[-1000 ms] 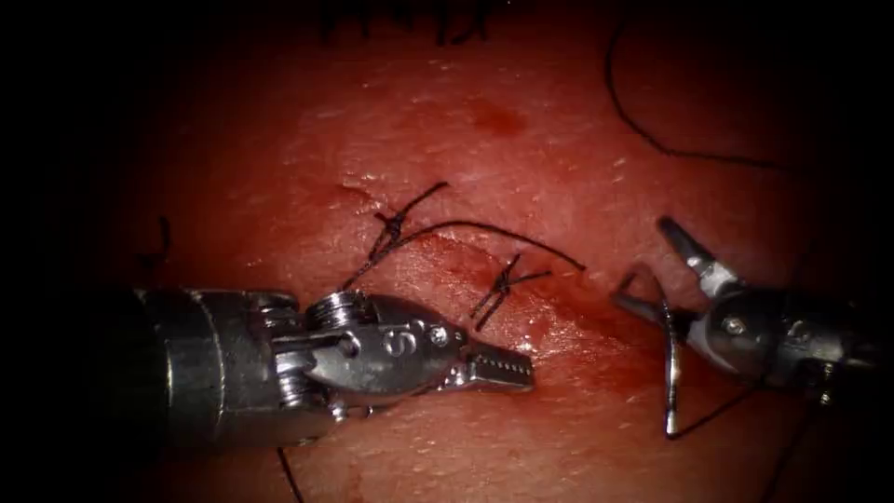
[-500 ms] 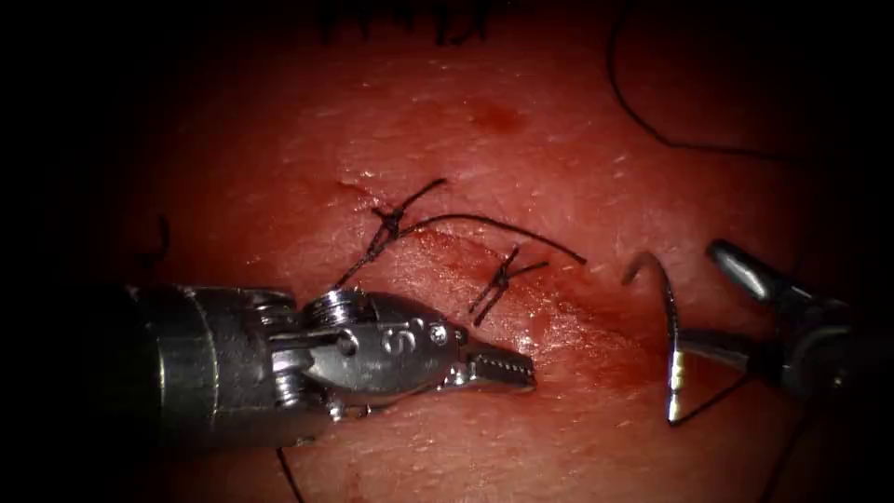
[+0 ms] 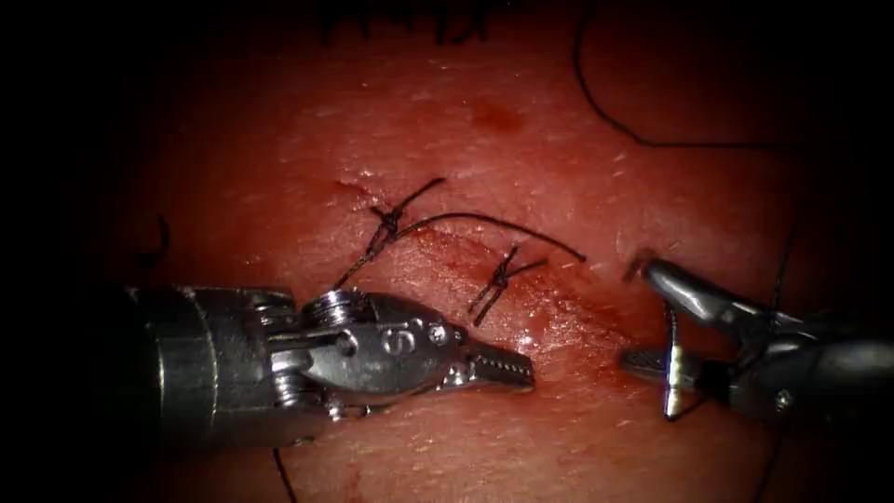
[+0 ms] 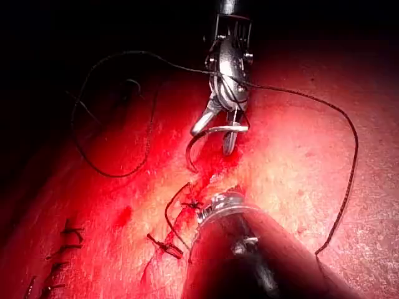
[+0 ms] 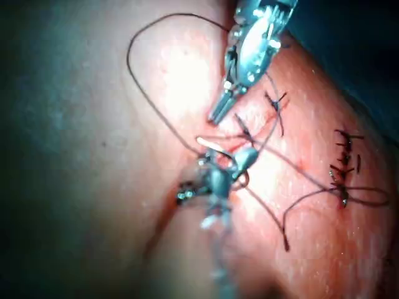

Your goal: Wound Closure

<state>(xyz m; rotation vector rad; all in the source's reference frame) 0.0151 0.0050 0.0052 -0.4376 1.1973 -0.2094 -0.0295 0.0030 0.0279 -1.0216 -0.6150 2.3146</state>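
Straddling needle (image 3: 670, 359) mid-curve, R tool (image 3: 643, 317) jaws spread, not gripping; L tool (image 3: 503, 370) pressed together, empty.

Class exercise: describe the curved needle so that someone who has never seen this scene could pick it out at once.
Start at the tissue and find the cut with two dark knots. Off its right end the right tool spreads its fingers around the needle: unlike the thread, it is a bright steel curve.

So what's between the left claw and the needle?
In the endoscope view, just tissue with its red-wet cut lies between the left claw and the needle, which the right claw straddles.
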